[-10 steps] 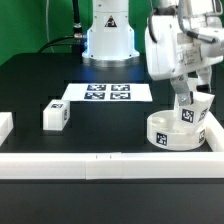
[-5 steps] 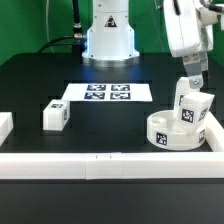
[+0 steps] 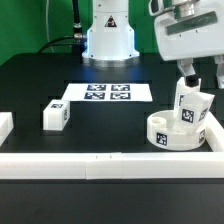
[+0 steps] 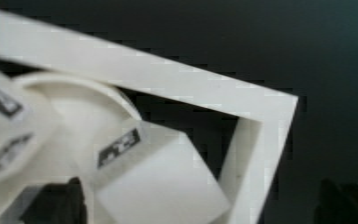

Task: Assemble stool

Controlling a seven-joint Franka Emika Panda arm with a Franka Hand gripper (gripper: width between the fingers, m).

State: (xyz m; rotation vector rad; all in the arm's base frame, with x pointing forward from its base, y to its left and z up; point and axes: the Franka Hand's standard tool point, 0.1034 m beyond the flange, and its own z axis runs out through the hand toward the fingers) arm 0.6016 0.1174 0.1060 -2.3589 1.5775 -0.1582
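Leg (image 3: 190,104) on seat (image 3: 170,133) — seemingly tilted

**Head Count of Parts**

One round thick white plastic seat disc (image 3: 174,136). Three short white tagged block legs: two legs at the disc (image 3: 190,104), one leg apart (image 3: 55,116). One flat white marker board (image 3: 105,93), four tags. One two-finger gripper (image 3: 202,73). Two long white border rails: front rail (image 3: 100,162), side rail (image 3: 216,128). One cut-off white piece (image 3: 4,125) at the exterior view's left edge, kind unclear.
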